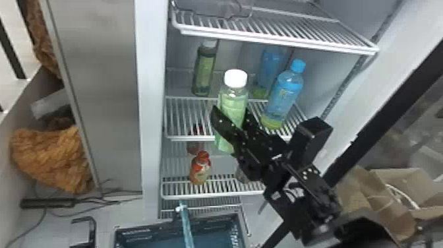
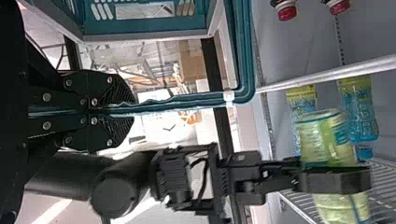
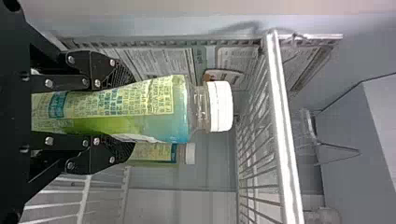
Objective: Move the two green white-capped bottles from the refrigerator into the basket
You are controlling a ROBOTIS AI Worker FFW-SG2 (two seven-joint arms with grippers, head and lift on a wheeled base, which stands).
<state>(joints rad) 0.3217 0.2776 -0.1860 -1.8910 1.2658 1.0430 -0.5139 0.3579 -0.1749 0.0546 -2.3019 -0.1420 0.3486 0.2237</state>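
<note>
In the refrigerator (image 1: 151, 99), a green white-capped bottle (image 1: 234, 99) is pinched between the fingers of the right gripper (image 1: 230, 116), upright and at the front edge of the middle shelf (image 1: 189, 138). Deeper in is another green shape with a white cap (image 1: 205, 69); whether it is a second bottle or a reflection, I cannot tell. A blue-capped bottle (image 1: 285, 94) stands on the middle shelf, and a small red-capped bottle (image 1: 200, 169) on the lower shelf (image 1: 227, 193). Below is the basket (image 1: 141, 230); the left gripper's (image 2: 133, 110) fingers are closed on its blue-green handle (image 2: 196, 100).
</note>
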